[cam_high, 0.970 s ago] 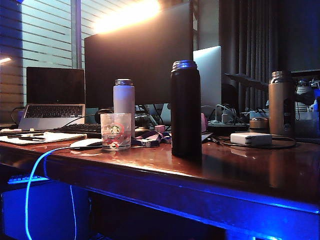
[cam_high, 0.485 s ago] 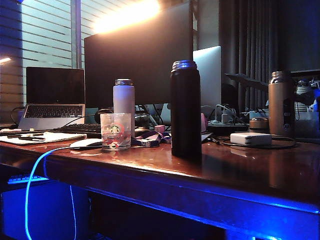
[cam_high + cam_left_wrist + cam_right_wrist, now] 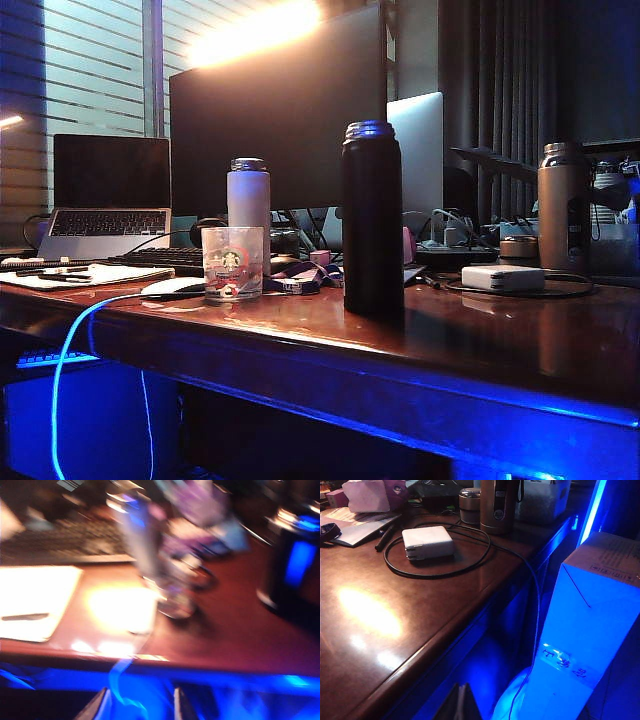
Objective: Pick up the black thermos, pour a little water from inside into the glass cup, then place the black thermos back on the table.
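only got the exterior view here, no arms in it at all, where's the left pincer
Observer: The left wrist view shows the left pincer open, short of the front edge of the table, pointing towards the glass cup.
Operator: is it touching the thermos
Observer: No. The black thermos stands on the table off to one side of the cup, with nothing on it. The view is blurred, so finer detail is lost.
Operator: and the right pincer
Observer: The right wrist view shows the right pincer shut and empty, low beside the table edge, at the end where the white charger lies.
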Tool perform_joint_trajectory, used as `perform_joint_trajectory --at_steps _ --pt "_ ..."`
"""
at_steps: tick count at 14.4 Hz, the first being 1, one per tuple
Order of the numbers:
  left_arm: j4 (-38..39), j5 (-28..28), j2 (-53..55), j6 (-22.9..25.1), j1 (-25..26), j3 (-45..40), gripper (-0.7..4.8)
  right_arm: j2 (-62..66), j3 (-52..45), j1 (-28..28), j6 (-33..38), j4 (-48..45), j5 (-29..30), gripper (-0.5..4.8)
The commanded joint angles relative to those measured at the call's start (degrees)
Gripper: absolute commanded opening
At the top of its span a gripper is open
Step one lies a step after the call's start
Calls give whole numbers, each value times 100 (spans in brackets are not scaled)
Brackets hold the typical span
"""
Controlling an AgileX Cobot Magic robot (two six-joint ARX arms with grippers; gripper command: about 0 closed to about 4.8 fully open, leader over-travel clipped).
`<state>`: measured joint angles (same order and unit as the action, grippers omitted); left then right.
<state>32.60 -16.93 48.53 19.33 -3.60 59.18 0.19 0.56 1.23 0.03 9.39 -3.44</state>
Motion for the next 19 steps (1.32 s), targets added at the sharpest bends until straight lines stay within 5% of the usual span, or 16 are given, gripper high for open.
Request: perform_joint_trajectory --at_steps 1,6,9,13,15,19 --pt "-1167 28 -612 -323 192 -1029 177 -4 -20 -2 -2 -59 -2 -6" --pt "-2437 85 -2435 -713 533 -3272 106 -4 -20 -7 -2 -59 -2 -6" --pt "-2435 584 -3788 -1390 531 -4367 106 -4 -20 -4 -2 -59 -2 -6" --pt "-2457 938 -4100 -2044 531 -4907 66 -4 -20 -7 -2 -59 -2 -6" --pt "-2441 922 -4385 -2041 531 -5211 3 -4 -20 -7 -2 -59 -2 -6" --pt "-2190 944 -4848 -2020 531 -5425 -6 -4 -20 -7 -2 -59 -2 -6"
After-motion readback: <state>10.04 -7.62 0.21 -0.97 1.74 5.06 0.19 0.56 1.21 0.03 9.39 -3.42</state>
